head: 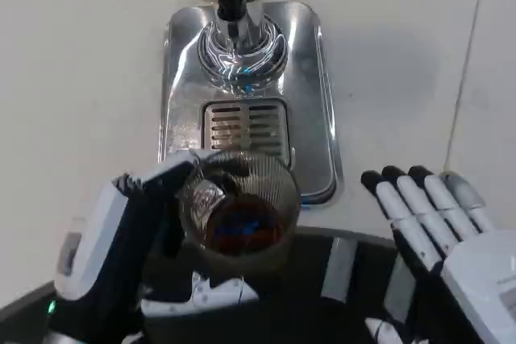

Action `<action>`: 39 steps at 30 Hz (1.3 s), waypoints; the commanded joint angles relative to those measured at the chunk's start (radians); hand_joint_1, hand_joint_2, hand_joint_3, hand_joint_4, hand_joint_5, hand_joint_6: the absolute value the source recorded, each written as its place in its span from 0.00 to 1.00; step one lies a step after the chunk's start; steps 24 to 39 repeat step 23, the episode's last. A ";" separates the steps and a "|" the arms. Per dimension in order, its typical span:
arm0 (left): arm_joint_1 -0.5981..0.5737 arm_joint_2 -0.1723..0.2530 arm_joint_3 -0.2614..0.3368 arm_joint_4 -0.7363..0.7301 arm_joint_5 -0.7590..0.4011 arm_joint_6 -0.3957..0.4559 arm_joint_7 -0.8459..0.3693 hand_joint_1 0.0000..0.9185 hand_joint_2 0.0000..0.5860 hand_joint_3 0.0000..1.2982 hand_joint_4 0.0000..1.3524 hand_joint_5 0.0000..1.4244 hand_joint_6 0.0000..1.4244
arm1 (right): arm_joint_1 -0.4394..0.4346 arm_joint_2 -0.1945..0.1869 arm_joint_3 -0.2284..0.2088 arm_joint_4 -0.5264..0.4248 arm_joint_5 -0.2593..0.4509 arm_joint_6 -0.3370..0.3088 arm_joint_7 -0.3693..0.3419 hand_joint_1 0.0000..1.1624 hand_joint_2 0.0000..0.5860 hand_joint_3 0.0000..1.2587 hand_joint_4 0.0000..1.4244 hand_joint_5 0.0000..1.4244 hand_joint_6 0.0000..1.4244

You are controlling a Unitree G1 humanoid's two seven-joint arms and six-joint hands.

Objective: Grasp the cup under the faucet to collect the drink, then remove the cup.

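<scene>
The left hand (137, 255) was wrapped around one cup (239, 213), its fingers (173, 173) curling round the far side of the ribbed wall and a white-tipped digit showing below the cup's base. The cup was clear and ribbed, and it held a dark reddish-brown drink that sat low in it. It was upright or close to it, and it was held at the near edge of the table, in front of the dispenser's base rather than on it. Its rim overlapped the front lip of the metal tray in the picture, though the frame did not show whether the two touched.

The right hand (439, 235) held nothing. Its fingers were straight and spread apart, pointing away from the robot, over the white table (72, 86) to the right of the tray and well apart from the cup.

Beyond the cup lay one shiny metal drip tray (310, 94), with one slotted grate (246, 128) set in its middle. The grate was bare. Behind the grate stood one faucet (234, 18), a chrome collar around a dark spout, under a round dark body at the top edge of the picture. The cup was well clear of the faucet, on the near side of the grate. A dark curved surface (322, 279) with two pale strips ran along the bottom, beneath both hands.
</scene>
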 commanded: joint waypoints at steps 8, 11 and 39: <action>0.086 0.005 0.020 -0.082 -0.040 -0.088 -0.066 0.83 0.19 0.97 0.95 0.93 1.00 | 0.074 0.031 0.003 -0.055 -0.006 -0.066 -0.023 0.24 0.88 0.00 0.00 0.00 0.00; 0.094 0.000 0.022 -0.089 -0.041 -0.094 -0.076 0.83 0.19 0.97 0.95 0.93 1.00 | 0.080 0.036 0.000 -0.052 -0.005 -0.077 -0.026 0.24 0.89 0.00 0.00 0.00 0.00; 0.093 -0.001 0.041 -0.074 -0.068 -0.117 -0.098 0.84 0.20 0.97 0.95 0.93 1.00 | 0.092 0.038 -0.021 -0.049 0.012 -0.109 -0.015 0.24 0.89 0.00 0.00 0.00 0.00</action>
